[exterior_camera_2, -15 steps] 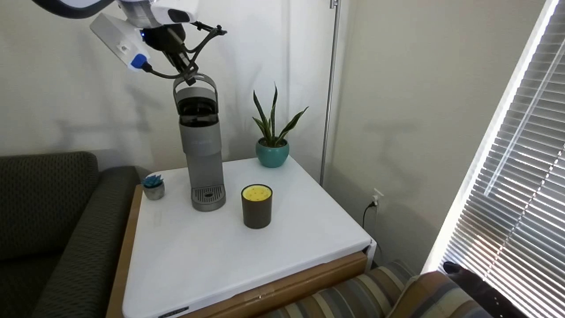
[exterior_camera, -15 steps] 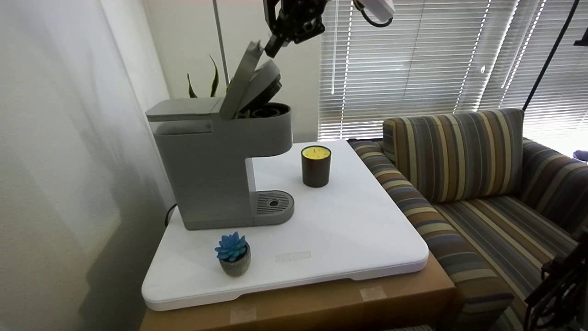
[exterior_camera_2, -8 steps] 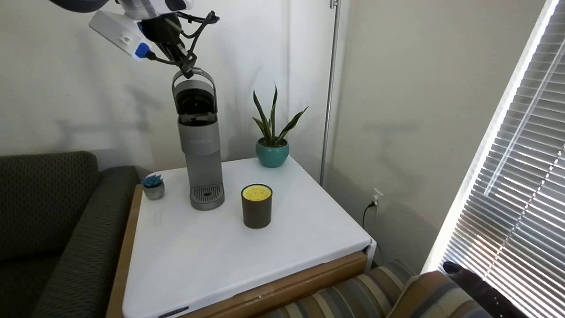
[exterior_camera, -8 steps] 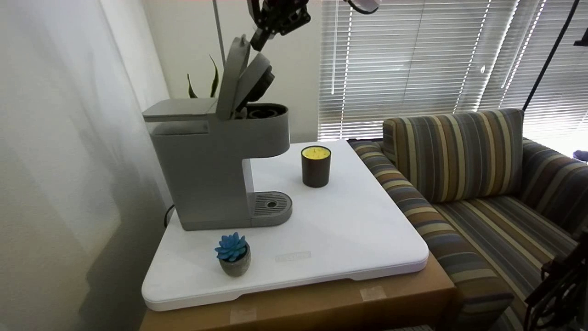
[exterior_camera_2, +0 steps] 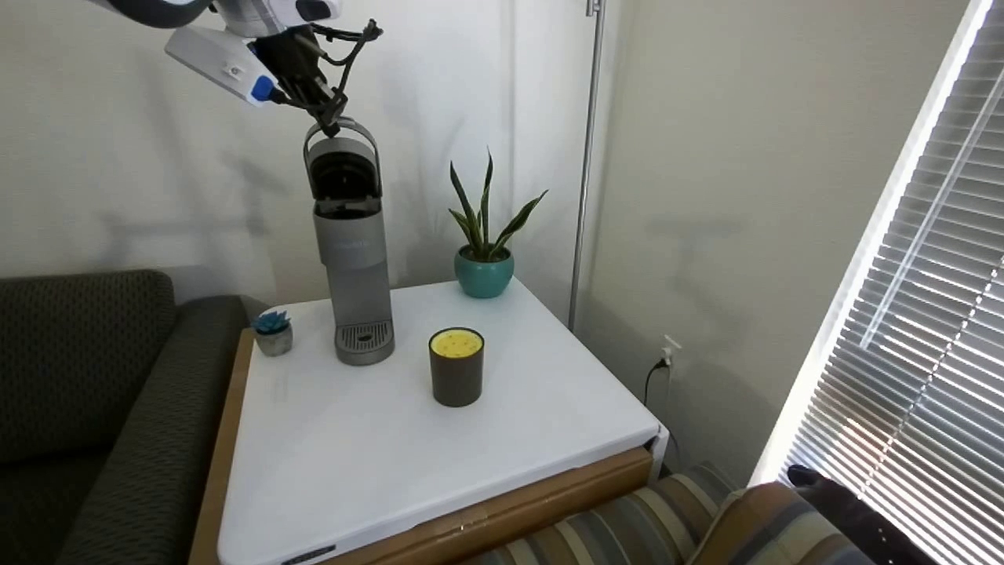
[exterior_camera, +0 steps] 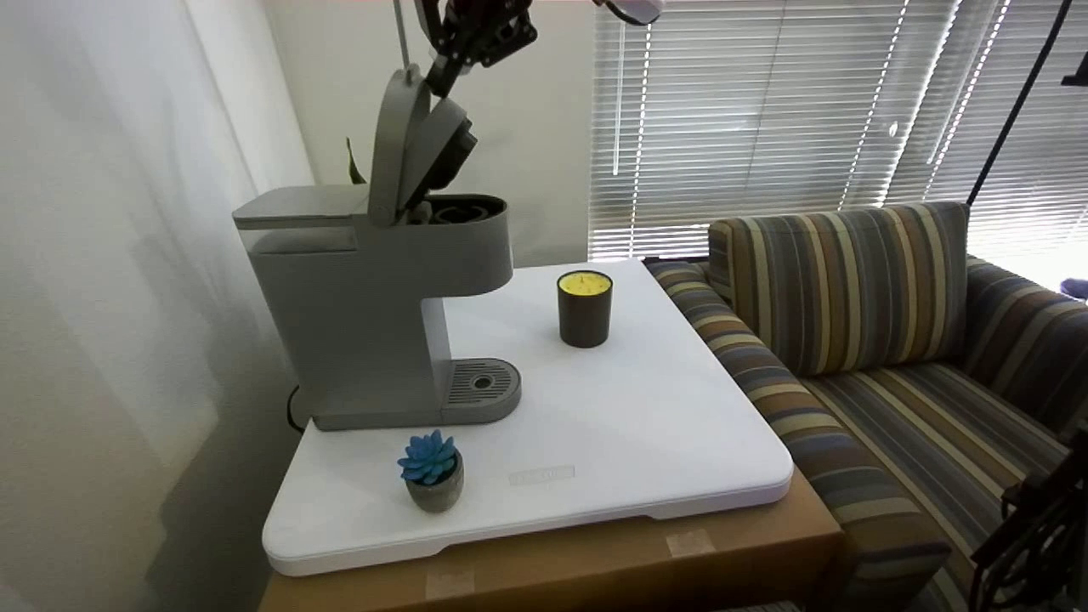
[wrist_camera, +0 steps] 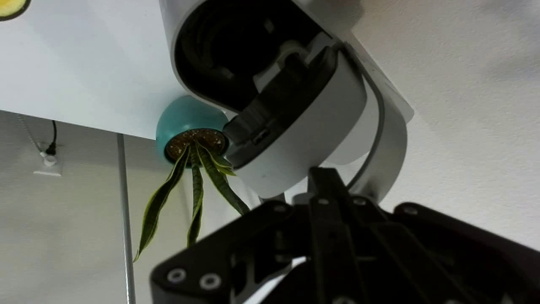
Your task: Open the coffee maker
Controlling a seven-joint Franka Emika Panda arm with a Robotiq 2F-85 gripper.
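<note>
Black two-fingered gripper (exterior_camera: pixel 439 78), pressed together, apparently touching raised curved grey handle (exterior_camera: pixel 393 140).
Left, on white table (exterior_camera: pixel 629 425): boxy grey plastic coffee maker (exterior_camera: pixel 365 314); right: brown cylindrical candle jar (exterior_camera: pixel 585 314). Push handle gently backward; coffee maker could slide.

The white counter (exterior_camera_2: pixel 353 463) bears the coffee maker (exterior_camera: pixel 374 272), a blue succulent (exterior_camera: pixel 432 480) near it, a dark candle (exterior_camera: pixel 585 314), and a plant (exterior_camera_2: pixel 484 267) at one corner.

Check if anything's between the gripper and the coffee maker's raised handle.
Nothing visible: the gripper is right at the handle of the coffee maker, contact unclear. The candle and teal-potted plant stand on the table, out of the way.
</note>
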